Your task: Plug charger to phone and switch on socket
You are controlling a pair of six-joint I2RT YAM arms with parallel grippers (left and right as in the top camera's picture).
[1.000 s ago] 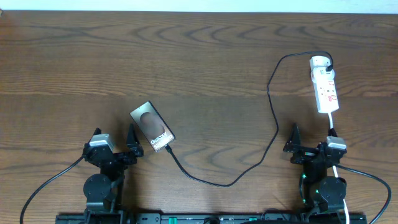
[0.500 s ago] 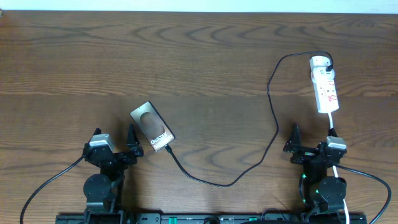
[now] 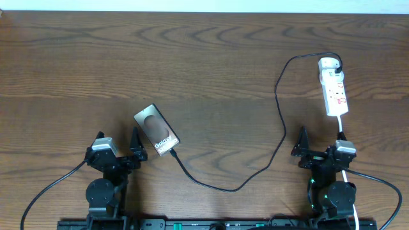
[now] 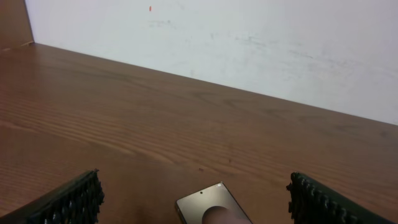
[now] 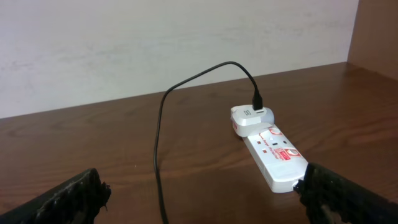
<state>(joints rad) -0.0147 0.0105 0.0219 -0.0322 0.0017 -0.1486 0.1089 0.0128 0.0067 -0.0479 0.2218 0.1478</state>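
Looks like a robot lab bench: bare wood-grain table [image 3: 192, 64], plain white wall [image 4: 249, 50] at 12 o'clock, black arm-mounting rail [image 3: 204, 225] at 6 o'clock.

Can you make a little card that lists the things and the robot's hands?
phone: lying flat, just ahead of the left gripper
charger: black cable, from the phone's near end to the socket
socket: white strip, ahead of the right gripper
grippers: both open, holding nothing
socket on or off: too small to tell
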